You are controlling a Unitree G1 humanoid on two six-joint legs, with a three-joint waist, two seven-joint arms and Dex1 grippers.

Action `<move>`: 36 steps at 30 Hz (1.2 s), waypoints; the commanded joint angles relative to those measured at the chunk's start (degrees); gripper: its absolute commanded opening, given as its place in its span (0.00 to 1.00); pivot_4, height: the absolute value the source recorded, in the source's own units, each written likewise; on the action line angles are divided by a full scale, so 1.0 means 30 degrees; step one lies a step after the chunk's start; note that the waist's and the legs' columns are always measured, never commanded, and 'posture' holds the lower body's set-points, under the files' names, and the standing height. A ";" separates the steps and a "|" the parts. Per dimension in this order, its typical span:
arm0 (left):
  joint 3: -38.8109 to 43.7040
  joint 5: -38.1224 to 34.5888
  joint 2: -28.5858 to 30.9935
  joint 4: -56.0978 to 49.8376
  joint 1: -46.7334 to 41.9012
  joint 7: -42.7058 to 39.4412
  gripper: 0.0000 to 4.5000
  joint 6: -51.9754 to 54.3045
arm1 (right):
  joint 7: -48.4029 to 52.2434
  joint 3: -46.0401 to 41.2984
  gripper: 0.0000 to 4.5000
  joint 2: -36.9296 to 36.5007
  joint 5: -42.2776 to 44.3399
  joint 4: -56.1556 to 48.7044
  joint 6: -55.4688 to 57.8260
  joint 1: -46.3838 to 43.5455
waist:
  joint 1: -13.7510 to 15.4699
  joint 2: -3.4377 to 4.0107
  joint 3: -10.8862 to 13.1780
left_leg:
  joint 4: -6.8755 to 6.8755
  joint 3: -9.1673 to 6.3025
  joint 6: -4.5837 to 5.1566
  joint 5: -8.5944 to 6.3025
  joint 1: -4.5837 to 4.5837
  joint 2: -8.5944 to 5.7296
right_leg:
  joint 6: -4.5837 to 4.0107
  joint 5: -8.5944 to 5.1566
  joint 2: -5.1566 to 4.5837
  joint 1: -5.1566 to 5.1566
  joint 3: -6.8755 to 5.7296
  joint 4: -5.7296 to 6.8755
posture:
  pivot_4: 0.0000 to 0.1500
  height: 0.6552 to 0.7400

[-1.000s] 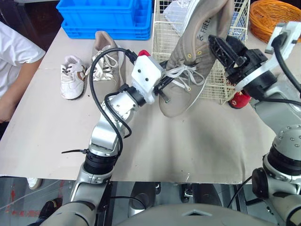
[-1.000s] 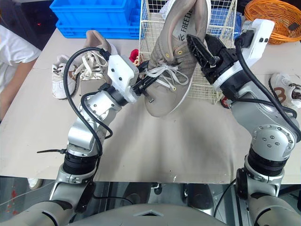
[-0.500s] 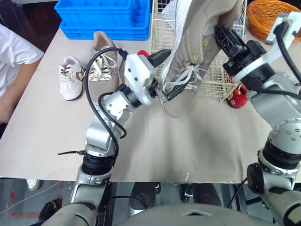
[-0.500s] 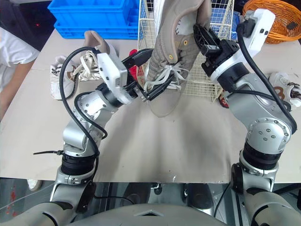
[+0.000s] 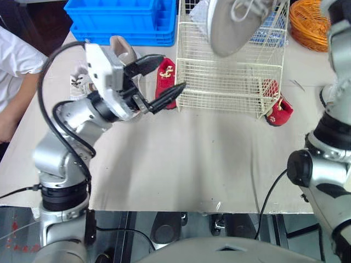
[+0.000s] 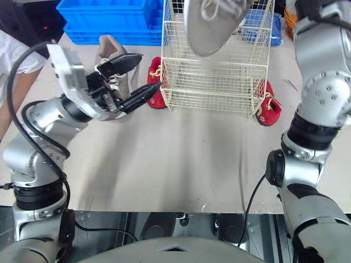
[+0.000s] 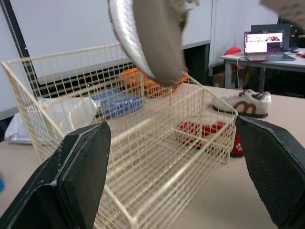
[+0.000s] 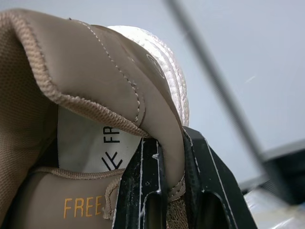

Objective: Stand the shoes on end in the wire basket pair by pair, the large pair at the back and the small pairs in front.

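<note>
Pinching the large shoe (image 5: 237, 26) by its heel rim, my right jaws may drop it into the wire basket (image 5: 230, 83); left jaws gape empty.

Looks out past the left gripper (image 7: 170, 125), black fingers (image 7: 71, 181) spread wide and holding nothing, onto a cream wire basket (image 7: 119, 143) close at twelve o'clock. Finds a large tan shoe (image 7: 147, 38) hanging toe-down over its open top. Catches red shoes (image 7: 209, 131) through the mesh at two o'clock, and a white-and-brown sneaker (image 7: 243, 102) farther off on the table (image 7: 267, 124).
</note>
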 commanded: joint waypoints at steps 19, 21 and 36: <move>0.1450 -0.3174 0.2261 -0.2169 -0.1356 0.2548 0.99 0.3142 | 0.4480 0.1043 0.00 0.1438 -0.9359 0.9593 -1.3083 -0.3540 | -0.0429 0.0005 0.0000 | 0.0118 0.0027 -0.0054 0.0044 -0.0190 0.0009 | -0.0004 -0.0004 -0.0005 -0.0276 0.0064 0.0286 | 1.00 0.36; 0.1464 -0.3252 0.2243 -0.2187 -0.1331 0.2614 0.99 0.3160 | 0.4557 0.0931 0.00 0.1458 -0.9347 0.9687 -1.3149 -0.3554 | -0.0411 0.0005 0.0000 | 0.0129 0.0026 -0.0054 0.0043 -0.0197 0.0008 | -0.0004 -0.0004 -0.0006 -0.0276 0.0065 0.0286 | 1.00 0.36; 0.1417 -0.2716 0.2384 -0.1638 -0.1279 0.2325 0.99 0.2782 | 0.4736 0.1555 0.00 0.0665 -1.2187 1.0141 -1.2885 -0.1353 | -0.0405 0.0005 0.0001 | 0.0128 0.0027 -0.0055 0.0044 -0.0209 0.0008 | -0.0005 -0.0004 -0.0005 -0.0293 0.0068 0.0291 | 1.00 0.36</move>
